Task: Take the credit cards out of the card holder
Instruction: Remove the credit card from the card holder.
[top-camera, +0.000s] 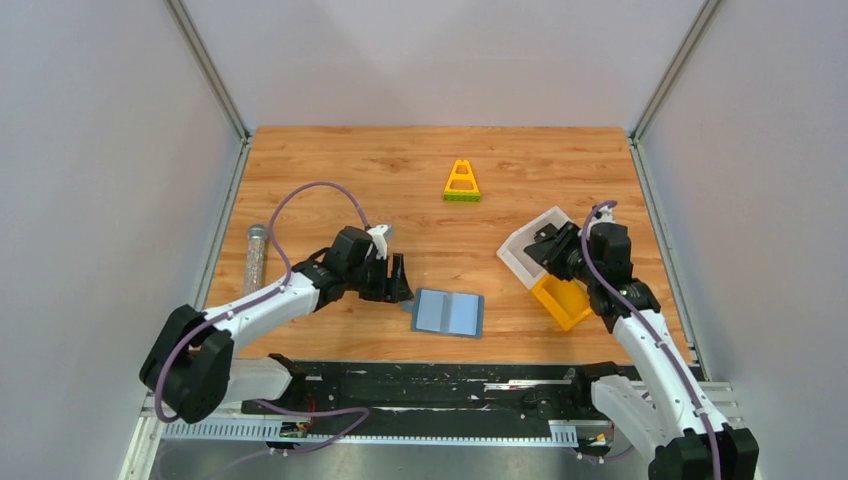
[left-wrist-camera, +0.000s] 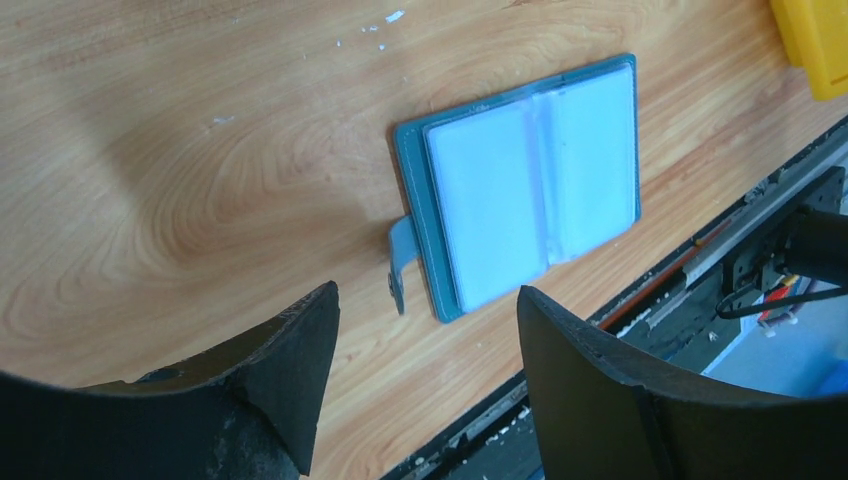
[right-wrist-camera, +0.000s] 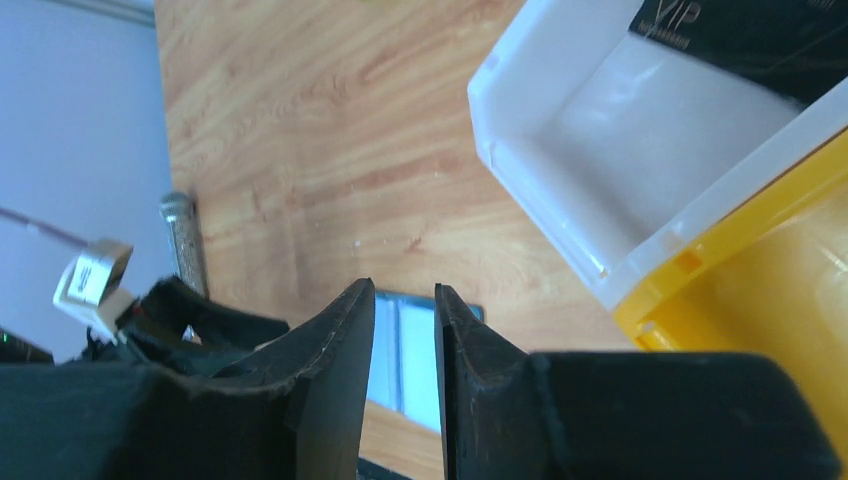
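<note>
Right wrist view: the white bin (right-wrist-camera: 540, 190) holds a dark credit card (right-wrist-camera: 760, 40), yellow bin (right-wrist-camera: 760, 300) touching it; my right gripper (right-wrist-camera: 403, 300) stands narrowly parted, empty. The card holder (left-wrist-camera: 530, 190) lies open on the table (left-wrist-camera: 200, 150); my left gripper (left-wrist-camera: 425, 310), spread, empty, hovers beside it.

My left arm (top-camera: 262, 303) reaches forward and inward, lying low, its elbow folded near the base. The left gripper (left-wrist-camera: 425, 300) points toward the centre, jaws wide apart with nothing between them. My right arm (top-camera: 655, 345) stretches forward along its own side. The right gripper (right-wrist-camera: 403, 297) tips downward, its fingers a narrow slit apart, gripping nothing.
</note>
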